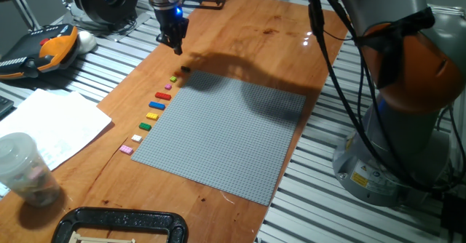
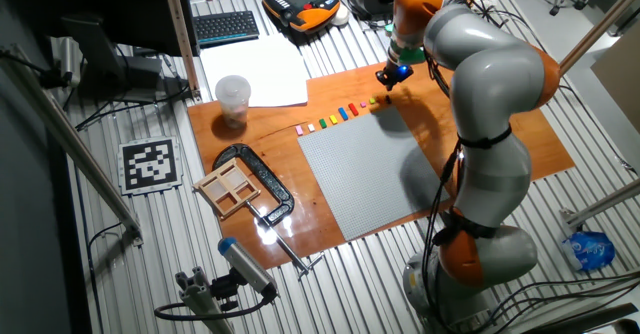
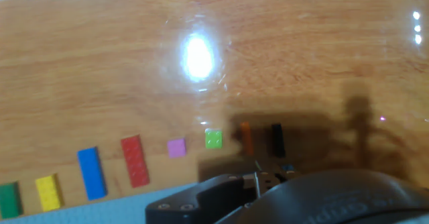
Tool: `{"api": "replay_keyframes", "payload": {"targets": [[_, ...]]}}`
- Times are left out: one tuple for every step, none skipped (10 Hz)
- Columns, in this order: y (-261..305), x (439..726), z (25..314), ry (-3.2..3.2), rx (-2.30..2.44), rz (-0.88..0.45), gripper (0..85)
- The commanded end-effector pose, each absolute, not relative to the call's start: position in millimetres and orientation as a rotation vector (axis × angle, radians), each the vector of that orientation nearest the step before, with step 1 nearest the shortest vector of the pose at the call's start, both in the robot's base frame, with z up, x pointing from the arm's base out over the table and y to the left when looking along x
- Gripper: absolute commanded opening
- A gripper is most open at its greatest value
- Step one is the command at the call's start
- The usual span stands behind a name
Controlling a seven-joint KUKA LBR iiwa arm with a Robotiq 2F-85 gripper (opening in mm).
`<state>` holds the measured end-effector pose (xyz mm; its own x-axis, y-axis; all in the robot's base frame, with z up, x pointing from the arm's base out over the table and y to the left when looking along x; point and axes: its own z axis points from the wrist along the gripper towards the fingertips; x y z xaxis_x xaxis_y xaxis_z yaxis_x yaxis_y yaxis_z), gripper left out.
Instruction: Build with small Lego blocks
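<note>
Hovering above the wooden tabletop [image 1: 240,32], the claw [image 1: 175,45] hangs over the dark brick [image 1: 185,70] ending the brick row [image 1: 154,109] beside the grey baseplate [image 1: 226,134]; its finger spread is unclear.

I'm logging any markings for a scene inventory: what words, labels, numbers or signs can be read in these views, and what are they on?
No words or numbers can be read in any view.
Square black-and-white marker beside the board: a coded pattern, no letters.
Yellow label on the robot base: print too small to read.
Papers and keyboard: too blurred to read.
Small Lego blocks: no readable print.
</note>
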<state>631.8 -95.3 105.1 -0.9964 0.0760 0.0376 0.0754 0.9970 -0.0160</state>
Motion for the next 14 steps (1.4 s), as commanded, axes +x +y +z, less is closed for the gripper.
{"api": "replay_keyframes", "payload": {"targets": [[-99.4,634.0,100.2,-3.104,-0.111,0.016,0.0],[-103.3,634.9,97.2,-3.103,-0.109,0.009,0.0],[-104.6,635.2,94.9,-3.105,-0.107,0.023,0.0],[-106.6,635.3,91.4,-3.107,-0.104,0.016,0.0],[-108.2,635.4,88.7,-3.119,-0.097,0.020,0.0],[-107.9,636.3,87.8,-3.124,-0.102,0.025,0.0],[-106.8,636.9,88.3,-3.119,-0.102,0.025,0.0],[-106.5,636.9,88.8,-3.118,-0.098,0.030,0.0],[-106.5,636.9,88.8,-3.100,-0.083,0.026,0.0],[-106.5,636.9,88.8,-3.075,-0.080,0.010,0.0],[-106.5,636.9,88.8,-3.061,-0.114,0.061,0.0],[-106.5,636.9,88.8,-3.052,-0.155,0.087,0.0],[-106.5,636.9,88.8,-3.050,-0.183,0.078,0.0],[-106.5,636.9,88.8,-3.056,-0.186,0.090,0.0]]}}
